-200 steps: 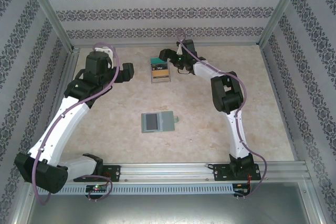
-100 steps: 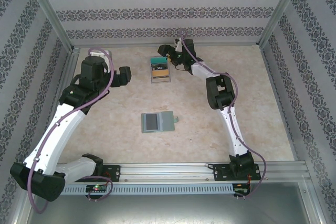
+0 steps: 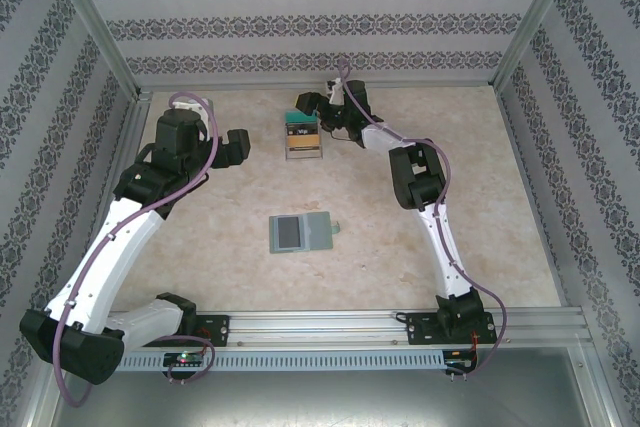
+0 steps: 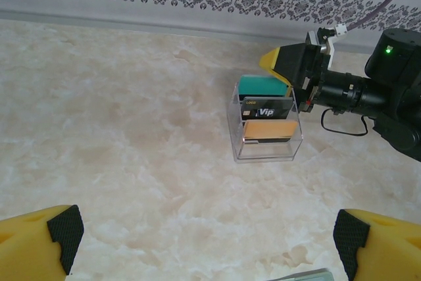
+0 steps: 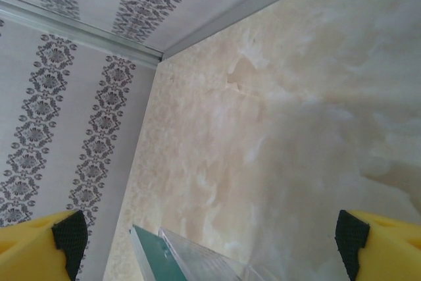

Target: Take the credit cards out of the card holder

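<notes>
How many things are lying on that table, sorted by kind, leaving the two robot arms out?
Cards: 3, a teal card, a black card, a tan card
Clear plastic stand holding them: 1
Flat grey-green case: 1 (its dark panel could be a pocket or a card; unclear)
Total: 5

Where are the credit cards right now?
In the top view, the cards stand in a clear box at the far middle, beside the right pincer.
</notes>
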Controlling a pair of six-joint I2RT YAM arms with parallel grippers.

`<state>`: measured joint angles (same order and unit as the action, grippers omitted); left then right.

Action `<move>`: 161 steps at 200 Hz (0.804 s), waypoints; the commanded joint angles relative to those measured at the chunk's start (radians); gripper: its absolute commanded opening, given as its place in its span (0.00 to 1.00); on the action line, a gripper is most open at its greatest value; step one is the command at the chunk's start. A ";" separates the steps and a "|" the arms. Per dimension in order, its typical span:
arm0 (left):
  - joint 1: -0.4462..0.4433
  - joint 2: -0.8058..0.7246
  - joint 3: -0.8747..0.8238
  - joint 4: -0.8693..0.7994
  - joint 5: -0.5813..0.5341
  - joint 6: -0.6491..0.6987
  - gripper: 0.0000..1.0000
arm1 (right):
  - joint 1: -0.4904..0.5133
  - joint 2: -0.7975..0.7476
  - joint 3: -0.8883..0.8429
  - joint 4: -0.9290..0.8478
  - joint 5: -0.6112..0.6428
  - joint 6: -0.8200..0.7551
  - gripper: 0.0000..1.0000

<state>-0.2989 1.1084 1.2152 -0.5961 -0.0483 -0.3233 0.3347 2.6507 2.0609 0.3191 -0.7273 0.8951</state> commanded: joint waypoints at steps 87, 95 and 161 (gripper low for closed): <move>0.004 -0.102 -0.057 -0.037 0.000 -0.029 1.00 | 0.099 -0.152 -0.244 0.067 -0.050 -0.014 0.98; 0.004 -0.113 -0.063 -0.041 0.001 -0.031 1.00 | 0.108 -0.153 -0.251 0.069 -0.053 -0.015 0.98; 0.004 -0.226 -0.103 -0.100 -0.002 -0.041 1.00 | 0.182 -0.132 -0.219 0.062 -0.079 -0.017 0.98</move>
<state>-0.2989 0.9257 1.1294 -0.6395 -0.0483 -0.3428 0.4862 2.5217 1.8236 0.3927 -0.7654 0.8913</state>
